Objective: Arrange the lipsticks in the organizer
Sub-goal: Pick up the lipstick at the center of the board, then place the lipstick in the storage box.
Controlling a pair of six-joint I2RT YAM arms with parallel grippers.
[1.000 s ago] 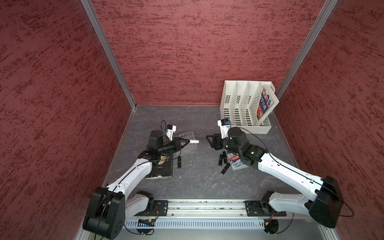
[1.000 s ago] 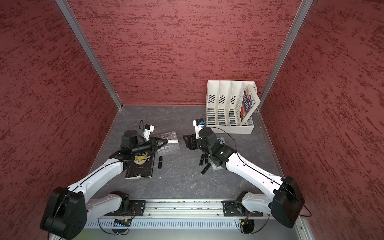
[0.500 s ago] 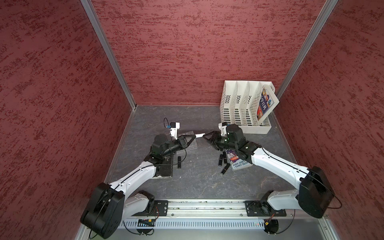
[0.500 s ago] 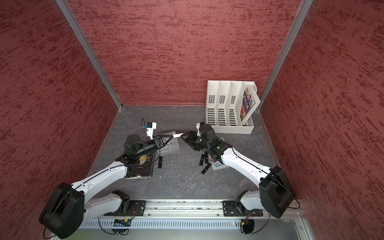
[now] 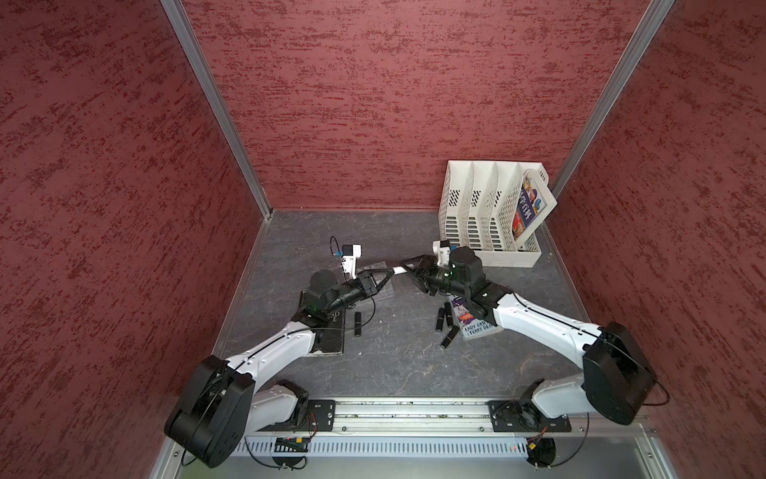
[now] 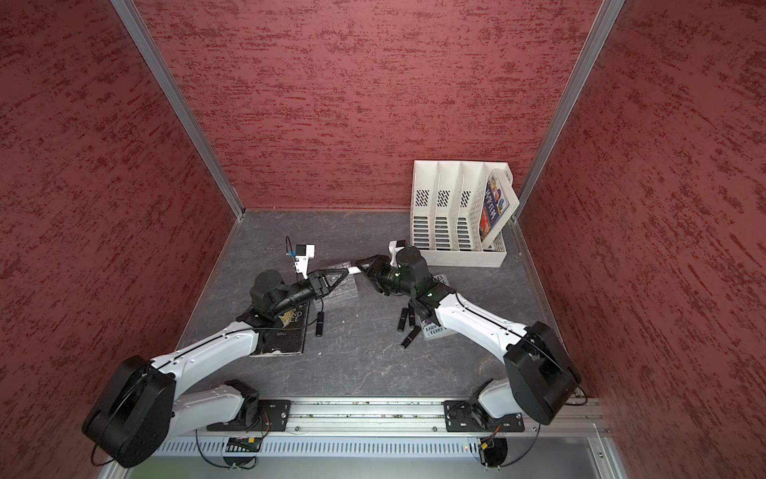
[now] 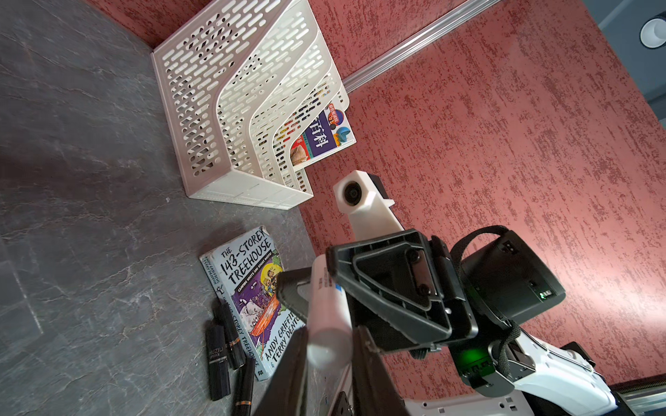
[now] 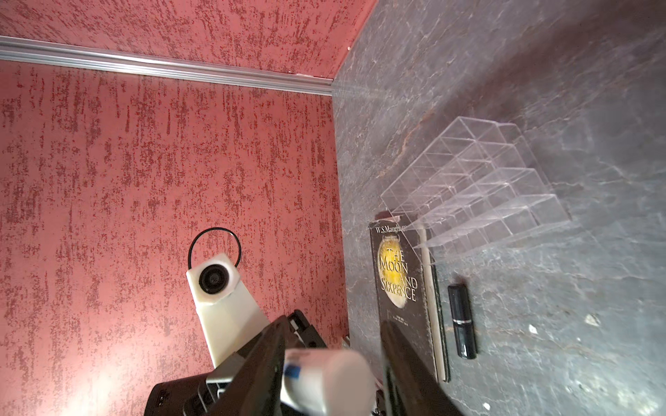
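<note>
White lipstick [image 7: 326, 317] is held in mid-air above the surface's middle, clamped in the left gripper [image 5: 391, 272]. The right gripper [image 5: 410, 268] has swung in, jaws narrowing around it. A handover, I'd guess, with the organizer [image 8: 479, 187] still empty.

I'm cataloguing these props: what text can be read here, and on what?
"THE 143-STOREY TREEHOUSE", "ANDY GRIFFIT", "TERRY DENTO" (cut off): purple book.
"W.S.Maugh" (cut off), "THE MOON AND SIXPENCE": black book.
"HUZILI": black lipstick (smaller line beneath unreadable).
"百科": book in the white rack.
Print on the white lipstick and the purple book's subtitle: too small or blurred.
</note>
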